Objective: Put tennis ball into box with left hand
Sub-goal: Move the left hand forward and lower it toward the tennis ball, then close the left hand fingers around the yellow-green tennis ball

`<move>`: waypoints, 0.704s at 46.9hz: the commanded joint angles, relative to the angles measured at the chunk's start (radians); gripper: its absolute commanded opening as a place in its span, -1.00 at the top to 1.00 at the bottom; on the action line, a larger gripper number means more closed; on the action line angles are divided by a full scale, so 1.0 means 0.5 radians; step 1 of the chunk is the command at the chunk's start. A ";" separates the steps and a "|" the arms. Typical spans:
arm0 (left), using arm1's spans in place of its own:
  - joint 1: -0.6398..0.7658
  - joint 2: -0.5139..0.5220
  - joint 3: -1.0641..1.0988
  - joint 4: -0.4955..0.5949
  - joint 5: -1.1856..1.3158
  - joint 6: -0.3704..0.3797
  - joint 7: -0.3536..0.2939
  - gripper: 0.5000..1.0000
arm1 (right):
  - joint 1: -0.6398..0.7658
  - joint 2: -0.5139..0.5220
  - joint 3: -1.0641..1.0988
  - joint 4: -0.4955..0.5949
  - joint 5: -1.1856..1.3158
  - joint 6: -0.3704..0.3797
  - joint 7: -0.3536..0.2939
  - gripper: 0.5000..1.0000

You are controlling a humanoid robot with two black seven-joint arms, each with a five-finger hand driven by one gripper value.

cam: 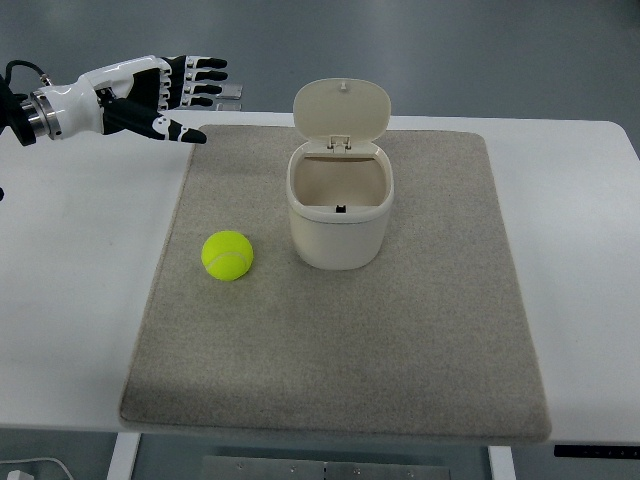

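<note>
My left hand [160,95] above table's far-left corner, fingers spread, holding nothing | tennis ball [228,255] on grey mat [420,330], just left of box [340,210] | box lid [341,110] upright, box mid-mat.

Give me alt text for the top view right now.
A yellow tennis ball lies on a grey mat, just left of a cream box with its lid open. The left hand hovers at upper left, fingers spread, holding nothing.
</note>
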 commanded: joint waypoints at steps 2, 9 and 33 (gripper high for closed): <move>0.014 0.082 0.017 -0.192 0.230 0.000 -0.053 -0.87 | 0.000 0.000 0.000 0.000 0.000 0.000 0.000 -0.75; 0.048 0.180 0.027 -0.400 0.500 0.050 -0.059 -0.82 | 0.000 0.000 0.000 0.000 0.000 0.000 0.000 -0.75; 0.465 0.245 0.088 -0.747 1.654 0.902 -0.354 -0.81 | 0.000 0.000 0.000 0.000 0.000 0.000 0.000 -0.75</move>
